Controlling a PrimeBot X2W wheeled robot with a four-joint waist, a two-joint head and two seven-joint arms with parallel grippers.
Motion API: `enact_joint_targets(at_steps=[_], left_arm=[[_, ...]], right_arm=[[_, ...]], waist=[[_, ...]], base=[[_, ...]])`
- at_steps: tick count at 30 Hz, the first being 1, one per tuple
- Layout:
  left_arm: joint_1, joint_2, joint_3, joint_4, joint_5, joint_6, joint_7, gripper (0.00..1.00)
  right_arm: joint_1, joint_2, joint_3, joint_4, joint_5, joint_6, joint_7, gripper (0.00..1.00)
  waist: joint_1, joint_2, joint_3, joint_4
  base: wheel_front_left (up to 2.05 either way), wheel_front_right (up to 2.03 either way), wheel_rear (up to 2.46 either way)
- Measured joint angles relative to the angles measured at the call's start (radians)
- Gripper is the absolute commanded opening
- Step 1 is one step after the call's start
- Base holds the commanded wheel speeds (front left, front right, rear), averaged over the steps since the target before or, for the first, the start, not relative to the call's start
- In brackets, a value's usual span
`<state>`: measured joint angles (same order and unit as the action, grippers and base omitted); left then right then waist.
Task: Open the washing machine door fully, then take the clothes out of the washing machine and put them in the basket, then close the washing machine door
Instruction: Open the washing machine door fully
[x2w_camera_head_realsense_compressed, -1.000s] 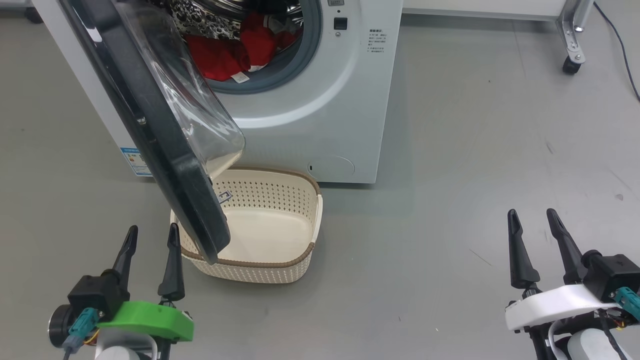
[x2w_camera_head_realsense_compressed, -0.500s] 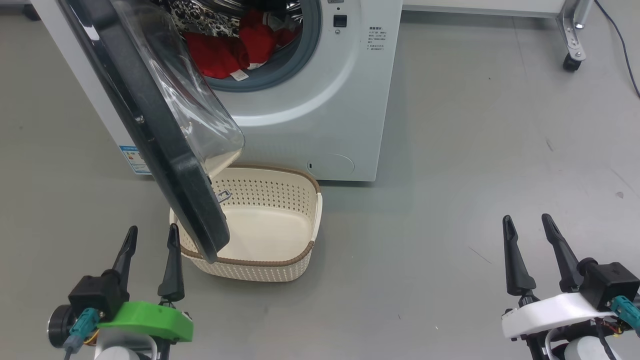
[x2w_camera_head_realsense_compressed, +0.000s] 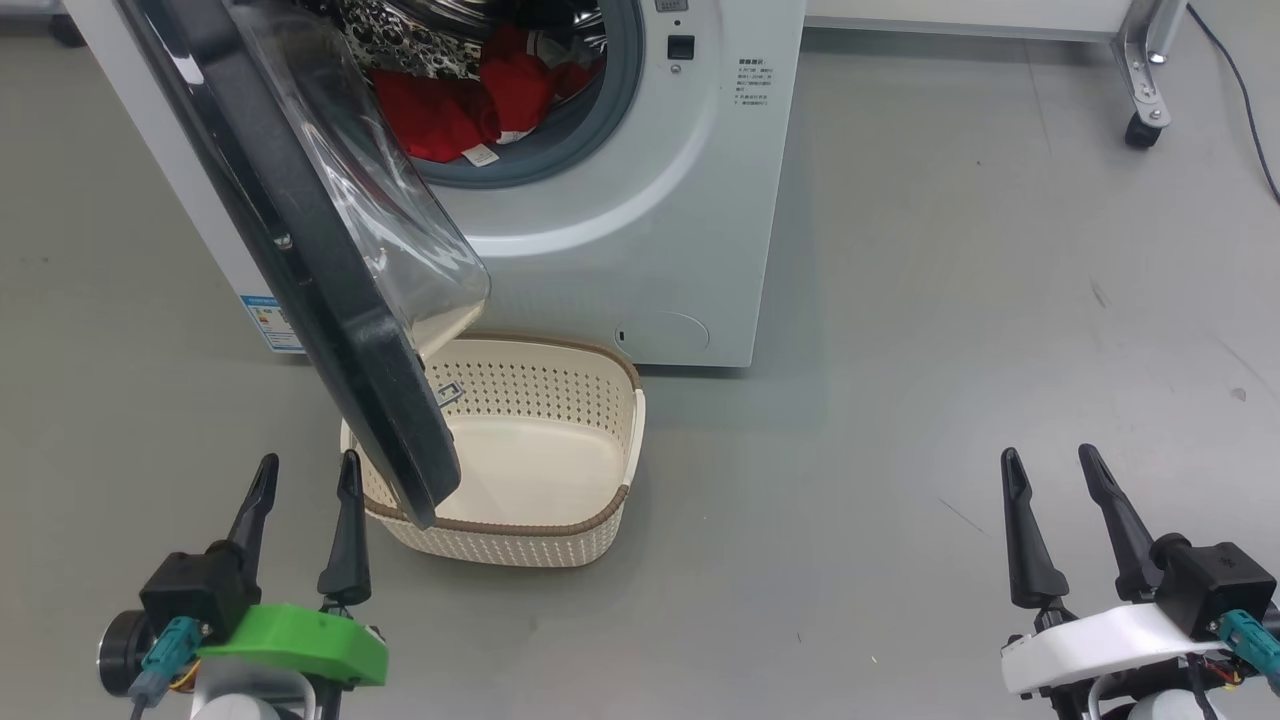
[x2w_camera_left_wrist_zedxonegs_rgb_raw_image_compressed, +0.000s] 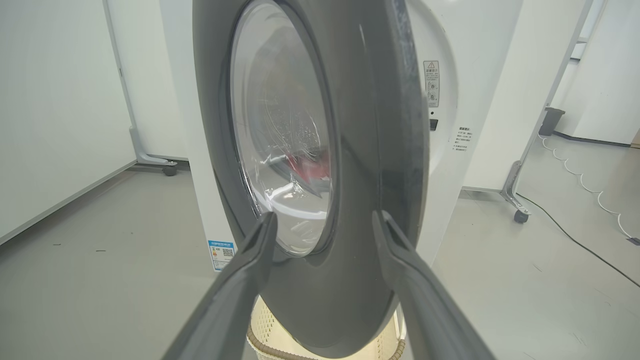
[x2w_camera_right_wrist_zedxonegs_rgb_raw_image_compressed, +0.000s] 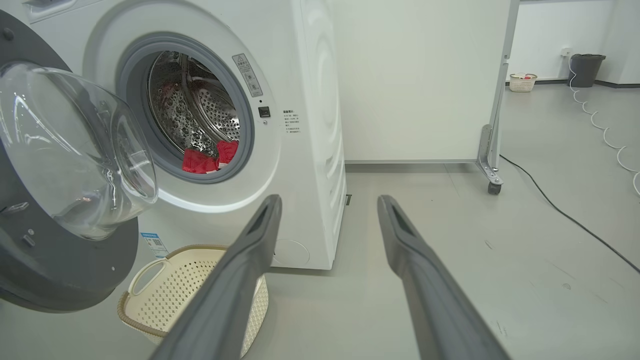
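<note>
- Drawing back toward the bottom of the head view over the last second, the right gripper (x2w_camera_head_realsense_compressed: 1047, 453) is hanging above the grey floor (x2w_camera_head_realsense_compressed: 900, 300), its two dark fingers spread apart and gripping nothing.
- Left gripper (x2w_camera_head_realsense_compressed: 309, 458) is holding its place at lower left, fingers likewise parted and empty, pointing at the lower edge of the washing machine door (x2w_camera_head_realsense_compressed: 300, 230) and stopping just short of it.
- The glossy black door is standing partly swung out, its clear glass bowl overhanging the left part of the cream basket (x2w_camera_head_realsense_compressed: 560, 345), which is sitting on the floor right before the white washing machine (x2w_camera_head_realsense_compressed: 640, 230).
- Red clothes (x2w_camera_head_realsense_compressed: 450, 105) are lying in the drum mouth, a white label hanging over the grey rubber ring (x2w_camera_head_realsense_compressed: 530, 170).
</note>
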<state>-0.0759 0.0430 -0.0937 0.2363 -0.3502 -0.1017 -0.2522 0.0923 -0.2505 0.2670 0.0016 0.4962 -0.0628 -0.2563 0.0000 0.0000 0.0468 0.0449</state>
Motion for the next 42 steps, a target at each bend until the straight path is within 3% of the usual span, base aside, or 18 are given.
enact_joint_targets(at_steps=[9, 10, 11, 12, 30, 42], left_arm=[[0.000, 0.000, 0.000, 0.002, 0.001, 0.000, 0.000, 1.00], [0.000, 0.000, 0.000, 0.003, 0.001, 0.000, 0.000, 0.96], [0.000, 0.000, -0.001, 0.004, 0.001, 0.000, 0.000, 0.36], [0.000, -0.001, -0.002, 0.004, 0.004, 0.000, 0.000, 0.00], [0.000, -0.001, -0.001, -0.009, 0.026, -0.002, 0.000, 0.00], [-0.037, -0.002, 0.064, -0.116, 0.034, -0.002, 0.000, 0.00]], right_arm=[[0.002, 0.015, -0.014, 0.000, -0.016, 0.019, 0.000, 1.00], [0.003, 0.016, -0.015, 0.000, -0.017, 0.020, 0.000, 1.00], [0.004, 0.017, -0.017, 0.000, -0.018, 0.021, 0.000, 1.00], [0.004, 0.018, -0.020, 0.000, -0.021, 0.021, 0.000, 1.00], [0.018, 0.044, -0.044, 0.006, -0.051, 0.053, 0.000, 1.00], [0.018, 0.072, -0.061, 0.011, -0.064, 0.071, 0.000, 1.00]], waist=[[0.0000, 0.0000, 0.004, 0.000], [0.0000, 0.0000, 0.005, 0.000], [0.0000, 0.0000, 0.005, -0.001], [0.0000, 0.0000, 0.005, -0.001], [0.0000, 0.0000, 0.004, 0.001], [0.0001, 0.0000, 0.003, -0.002]], base=[[0.00, 0.00, 0.00], [0.00, 0.00, 0.00], [0.00, 0.00, 0.00], [0.00, 0.00, 0.00], [0.00, 0.00, 0.00], [0.00, 0.00, 0.00]])
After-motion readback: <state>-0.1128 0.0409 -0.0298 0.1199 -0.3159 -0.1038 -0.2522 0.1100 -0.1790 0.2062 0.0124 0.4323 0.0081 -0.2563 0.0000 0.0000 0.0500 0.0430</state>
